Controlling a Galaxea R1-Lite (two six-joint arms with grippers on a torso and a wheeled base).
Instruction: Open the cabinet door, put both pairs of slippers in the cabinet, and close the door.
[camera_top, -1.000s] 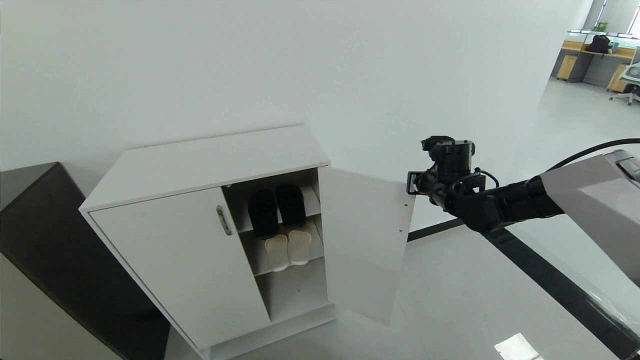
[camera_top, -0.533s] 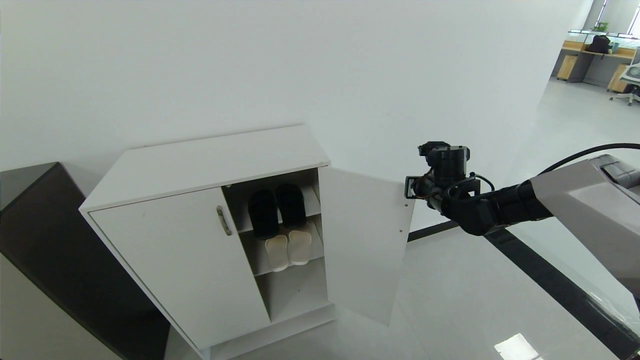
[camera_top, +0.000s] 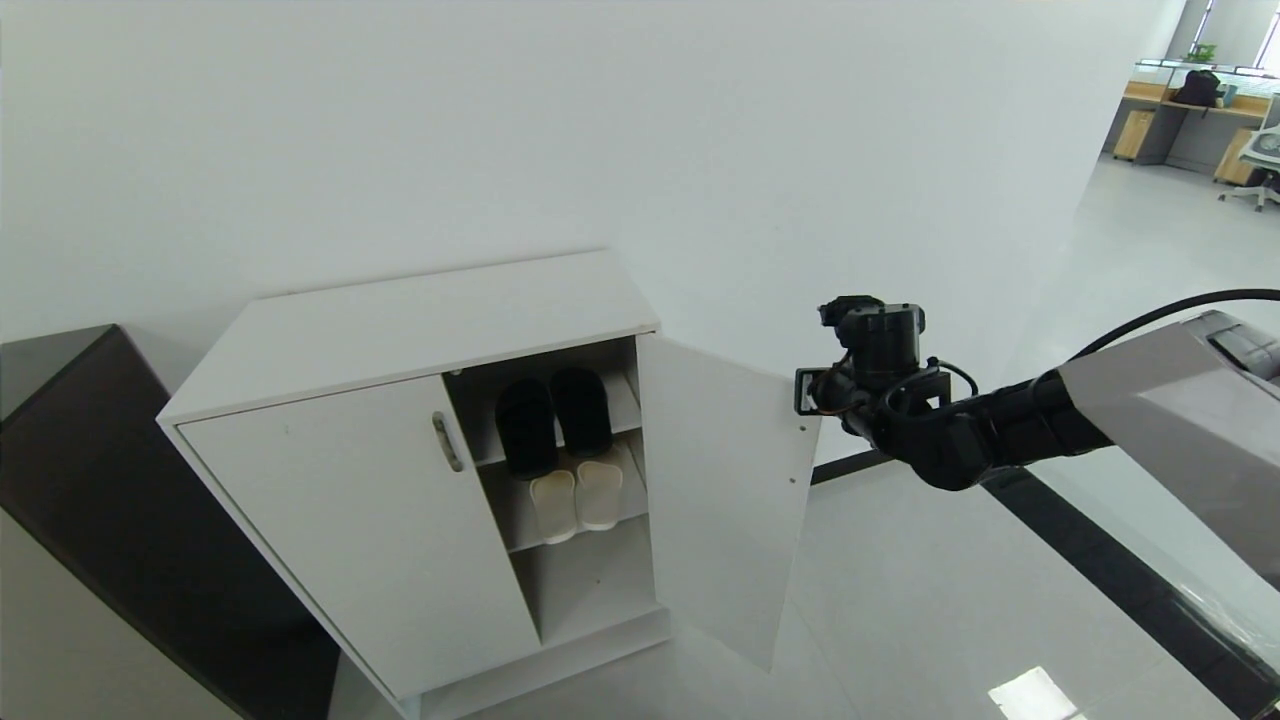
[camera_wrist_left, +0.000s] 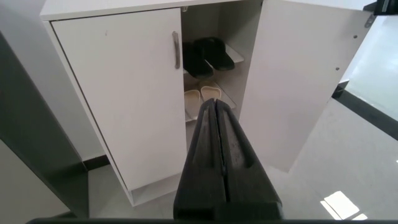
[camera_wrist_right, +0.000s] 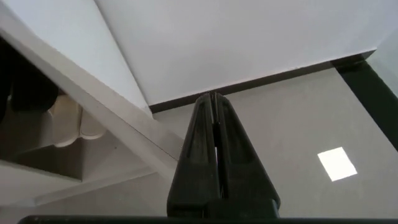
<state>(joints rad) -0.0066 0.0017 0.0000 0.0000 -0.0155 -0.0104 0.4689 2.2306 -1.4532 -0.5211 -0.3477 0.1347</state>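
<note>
White wall behind a white cabinet (camera_top: 420, 320), black slippers (camera_top: 555, 420) on its upper shelf, cream slippers (camera_top: 577, 497) just below. Right gripper (camera_top: 803, 392), fingers pressed together, has pushed the open door (camera_top: 725, 480) inward by its outer edge: closing is underway. Left gripper (camera_wrist_left: 216, 109), likewise pressed together, faces the cabinet.

Noted right hand (camera_wrist_right: 215, 99), fingers pressed together, near open cabinet door (camera_wrist_right: 112, 109) edge. Found white slippers (camera_wrist_right: 68, 118) below black slippers (camera_wrist_right: 25, 81) inside cabinet (camera_wrist_right: 37, 158).

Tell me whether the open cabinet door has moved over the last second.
Yes. The open door's free edge has swung slightly left, toward the fixed body of the cabinet, with the right pincer at that edge.
</note>
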